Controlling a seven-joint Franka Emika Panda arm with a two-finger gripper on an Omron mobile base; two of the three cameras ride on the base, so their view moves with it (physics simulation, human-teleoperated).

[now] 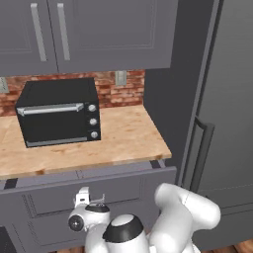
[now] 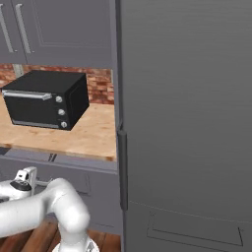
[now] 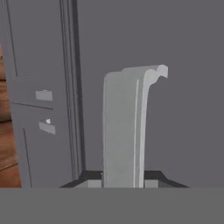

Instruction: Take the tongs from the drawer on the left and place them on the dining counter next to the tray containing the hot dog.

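Gripper (image 3: 122, 181) sits at the bottom centre of the hand view, its two dark finger tips pinched on the silver bow handle (image 3: 129, 127), which rises from between them up the middle of the frame and curls over at the top right. Behind the handle the flat grey panelled front of the drawer (image 3: 183, 109) covers the right and centre of that frame, with more grey cabinet fronts and a strip of brown wood floor (image 3: 6, 144) along the left edge.

In the left base view the white hand (image 1: 88, 198) is at the lower centre, pressed against the drawer (image 1: 54, 197), which runs across the lower left just under the light wood counter top (image 1: 126, 138). The drawer front stands slightly forward of the counter edge, with a narrow dark gap along its top. Whether the tongs lie inside cannot be told from that gap.

A black toaster oven (image 1: 59, 113) stands on the counter at the left centre of that view, before a red brick wall (image 1: 121, 91), with grey upper cabinets (image 1: 99, 29) above. A tall dark grey refrigerator (image 1: 222, 113) fills the right side.

In the right base view the hand (image 2: 24, 179) is at the lower left edge, against the drawer front (image 2: 64, 179), and the white arm (image 2: 54, 206) bends along the bottom left.
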